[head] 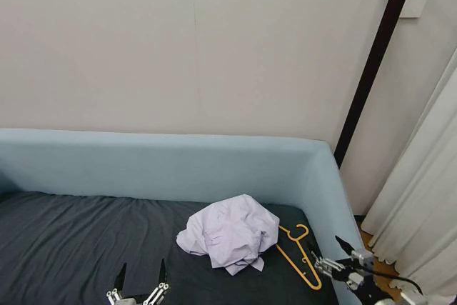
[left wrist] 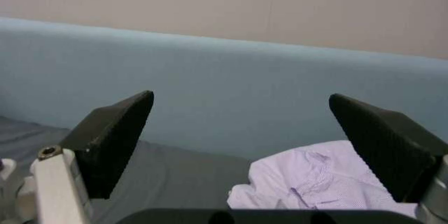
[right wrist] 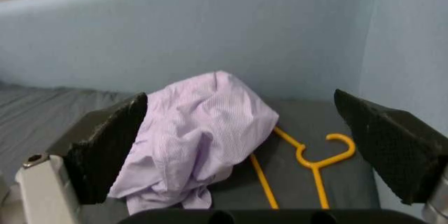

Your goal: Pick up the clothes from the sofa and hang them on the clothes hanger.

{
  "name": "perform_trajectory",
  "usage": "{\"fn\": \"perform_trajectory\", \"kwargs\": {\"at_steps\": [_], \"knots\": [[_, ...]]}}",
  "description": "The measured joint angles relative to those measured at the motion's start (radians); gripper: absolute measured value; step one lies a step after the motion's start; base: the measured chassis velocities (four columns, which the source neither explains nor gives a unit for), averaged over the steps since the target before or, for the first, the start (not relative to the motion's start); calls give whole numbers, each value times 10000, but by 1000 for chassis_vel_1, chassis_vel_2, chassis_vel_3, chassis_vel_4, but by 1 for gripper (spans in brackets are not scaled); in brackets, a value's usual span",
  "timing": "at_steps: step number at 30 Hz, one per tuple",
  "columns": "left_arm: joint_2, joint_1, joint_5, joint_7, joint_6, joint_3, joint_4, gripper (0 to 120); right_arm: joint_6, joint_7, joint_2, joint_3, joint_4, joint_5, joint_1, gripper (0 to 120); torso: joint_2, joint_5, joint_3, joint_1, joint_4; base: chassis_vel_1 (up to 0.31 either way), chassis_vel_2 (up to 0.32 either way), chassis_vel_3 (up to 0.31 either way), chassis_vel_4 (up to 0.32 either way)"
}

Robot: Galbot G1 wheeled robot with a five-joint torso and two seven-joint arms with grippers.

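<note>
Hovering at the near side of the sofa [head: 64, 233], the left gripper [head: 141, 276] and the right gripper [head: 328, 248] both hold their jaws wide and empty, the right one close to the sofa's right armrest [head: 321, 176]. Beyond them a crumpled lilac shirt [head: 230, 237] lies on the dark seat towards the back right corner. An orange hanger [head: 300, 251] lies flat just beside it on the armrest side, one arm running under the shirt's edge. Behind rises the pale blue backrest [head: 157, 166], then a plain wall [head: 178, 41].
</note>
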Motion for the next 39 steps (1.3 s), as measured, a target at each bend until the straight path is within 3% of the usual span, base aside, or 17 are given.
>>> {"fn": "perform_trajectory", "kwargs": {"at_steps": [7,11,22,31,39], "knots": [[-82,181,78,-4,-140,-64,28,99,-1142,26,-310,-1575,-1430,1386,1744,100,0,3,0,0,-2,0,0,0,0],[-87,286,212,-12,-190,-75,14,99,-1967,54,68,-2707,-2639,2288,3402,100,-1,2,0,0,1,0,0,0,0],[52,573,419,-52,-215,-49,-149,99,-2589,-257,884,-4749,-5129,2616,5622,100,-1,0,0,0,0,0,0,0,0],[208,729,431,-88,-204,-29,-179,99,-2595,-513,1587,-5399,-6704,2597,6676,100,0,-1,-1,-1,-2,0,0,0,0],[97,620,658,-143,-227,-144,-40,99,-2301,-825,2233,-5266,-7545,2589,6989,100,0,-1,-1,-1,0,0,0,0,0]]}}
